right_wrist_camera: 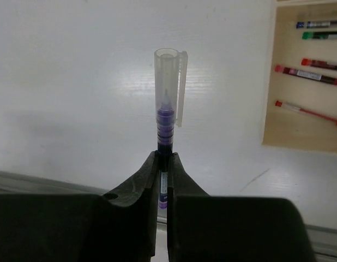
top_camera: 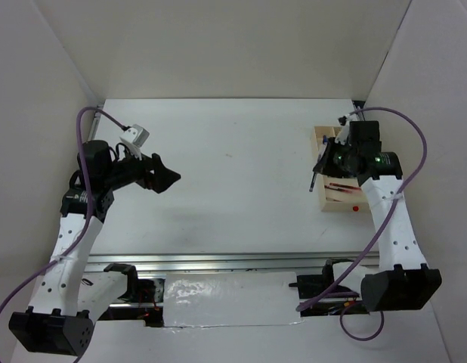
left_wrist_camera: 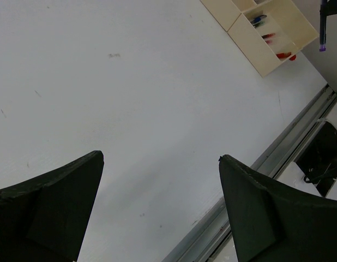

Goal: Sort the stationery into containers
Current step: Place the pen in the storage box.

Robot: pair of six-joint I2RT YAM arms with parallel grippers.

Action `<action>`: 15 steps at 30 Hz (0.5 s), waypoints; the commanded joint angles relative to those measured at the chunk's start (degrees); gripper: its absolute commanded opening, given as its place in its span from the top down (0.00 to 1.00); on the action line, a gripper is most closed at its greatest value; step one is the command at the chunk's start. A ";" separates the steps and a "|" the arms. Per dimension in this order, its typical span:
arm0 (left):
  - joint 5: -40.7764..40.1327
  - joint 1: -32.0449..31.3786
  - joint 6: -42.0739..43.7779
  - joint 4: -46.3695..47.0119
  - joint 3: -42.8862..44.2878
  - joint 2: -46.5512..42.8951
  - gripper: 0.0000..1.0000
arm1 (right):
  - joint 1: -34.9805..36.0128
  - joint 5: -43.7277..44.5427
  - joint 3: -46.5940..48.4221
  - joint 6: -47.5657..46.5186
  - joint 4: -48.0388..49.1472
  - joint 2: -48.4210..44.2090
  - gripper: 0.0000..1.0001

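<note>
The right claw [right_wrist_camera: 164,158] is pinched tight on a slim purple plastic pen [right_wrist_camera: 167,109], which it holds low on the barrel. The clear capped end sticks straight out ahead of the fingertips. From above, the pen [top_camera: 315,177] hangs off the front of that claw [top_camera: 322,162], over the white table top [top_camera: 233,174] and right at the outer edge of the pale beige rectangular tray [top_camera: 321,200].

In the right wrist view the tray [right_wrist_camera: 283,128] sits ahead of the claw and off to one side. Its long compartment already holds a few thin red-barrelled pens [right_wrist_camera: 310,73], with a green and a blue one beyond them. The left claw [left_wrist_camera: 160,158] is parted with nothing between its fingers, and it hovers over bare table well away from the tray.

I'd say the step here is dropping this pen in with the others. The pens in the tray lie roughly crosswise to the held one, so the wrist wants turning until the barrel runs along the compartment. The claw also has to shift sideways so the whole pen clears the near wall. Otherwise the capped end could catch the rim and tip the pen back onto the table.

I'd bring it down low, aiming for the bare patch of floor beside the last red pen. The fingers should open only once the pen is nearly flat, since a round barrel will roll.
</note>
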 commanded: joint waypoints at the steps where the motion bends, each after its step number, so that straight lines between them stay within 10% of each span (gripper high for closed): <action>1: 1.05 -0.33 -3.01 3.22 -0.48 -0.86 0.01 | -6.24 -2.87 -3.59 15.65 6.60 -6.10 1.00; 15: 1.75 -0.42 -3.80 6.56 -2.23 3.27 0.01 | -33.69 -7.69 -6.33 35.44 6.27 8.73 1.00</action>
